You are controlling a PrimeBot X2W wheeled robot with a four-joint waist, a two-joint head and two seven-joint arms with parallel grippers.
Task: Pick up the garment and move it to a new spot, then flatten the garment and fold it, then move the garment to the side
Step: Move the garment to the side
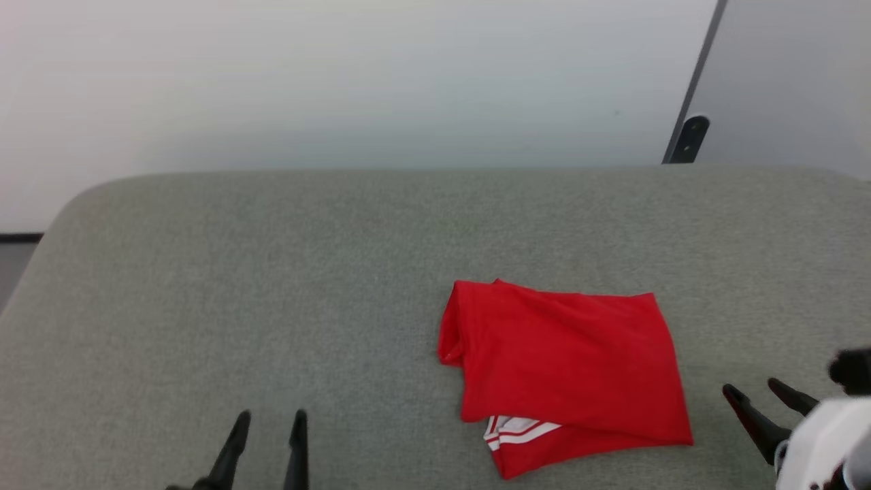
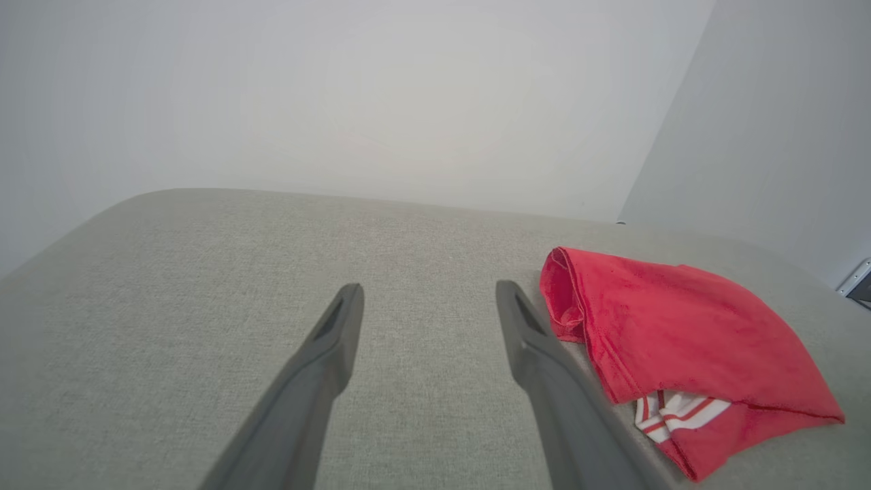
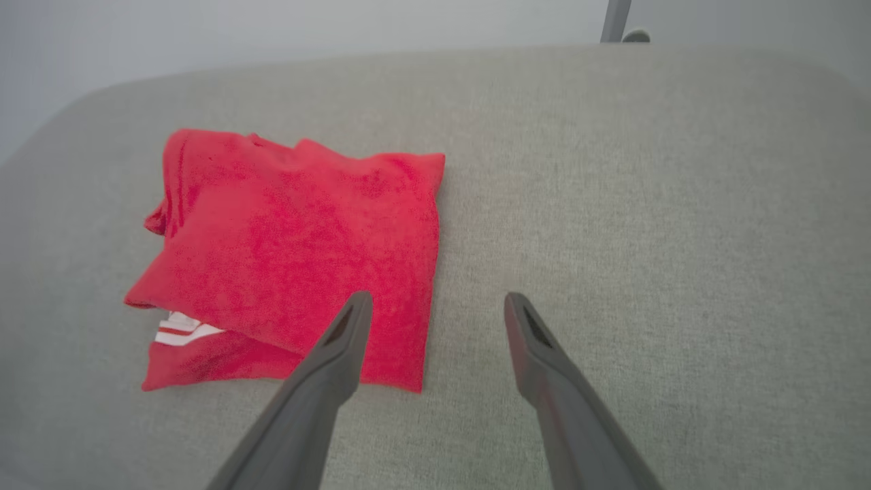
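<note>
Garment is lying folded, plain red side up, lower right of centre in the head view on the grey padded surface. White striped trim is peeking out at its bottom edge. Left gripper at lower left and right gripper at lower right are both sitting spread apart, holding nothing. Risk: pinching only the top layer, so the fold is peeling open while it's sliding aside.

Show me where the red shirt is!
The red shirt lies folded on the grey cushion, right of middle in the head view, close to the right gripper.
</note>
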